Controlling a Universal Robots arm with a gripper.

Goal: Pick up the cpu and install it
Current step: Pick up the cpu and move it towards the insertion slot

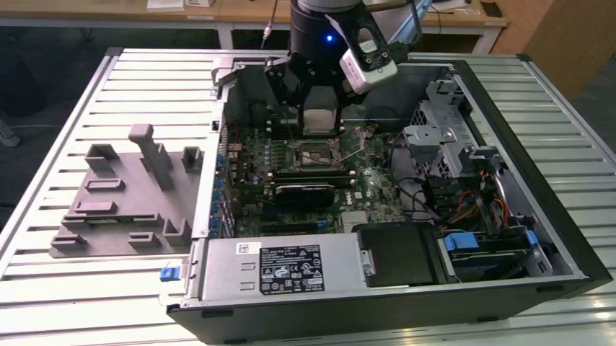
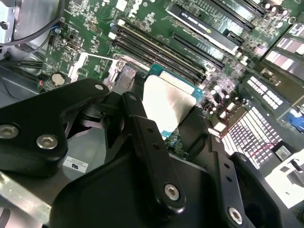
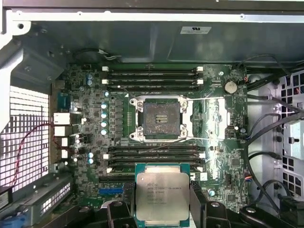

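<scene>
Hanging above the black socket [image 3: 161,118] on the green board [image 3: 218,156], the gripper [image 3: 161,211] is squeezing the cpu [image 3: 162,190] tight between its two fingers [image 3: 199,204], silver top up.

cpu [image 3: 162,198] lid: brushed silvery metal, satin. gripper [image 2: 167,111]: matt black. motherboard [image 3: 223,114]: glossy green PCB. fixture block [image 1: 106,184]: matt grey plastic. case [image 3: 142,42]: bare sheet metal.

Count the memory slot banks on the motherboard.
2: first bank sits beyond the empty socket from the held cpu; second bank shows between socket and cpu in the first wrist view. The cpu may hide more board.
</scene>
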